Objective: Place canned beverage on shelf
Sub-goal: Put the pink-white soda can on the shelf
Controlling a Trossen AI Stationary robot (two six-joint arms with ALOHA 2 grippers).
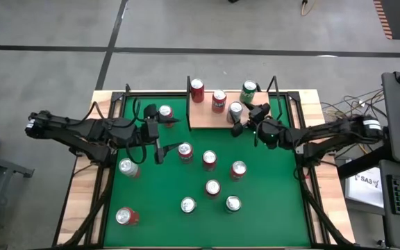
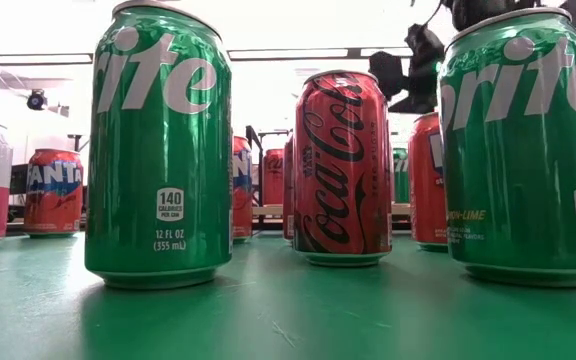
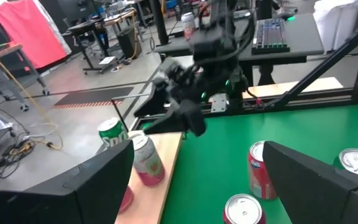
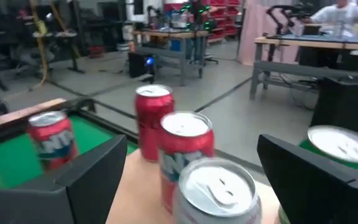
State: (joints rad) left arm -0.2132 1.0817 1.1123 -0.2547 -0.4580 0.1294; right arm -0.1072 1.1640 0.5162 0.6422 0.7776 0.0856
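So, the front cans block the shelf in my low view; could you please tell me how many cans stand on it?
Observer: Four cans stand upright on the shelf, as the high view shows.
Operator: Thank you. Where is the right gripper, please?
Observer: The right gripper is at the shelf, open, with its fingers on either side of a silver-topped can on the board.
Operator: And the left one?
Observer: The left gripper is open and empty over the green table, just left of the shelf.
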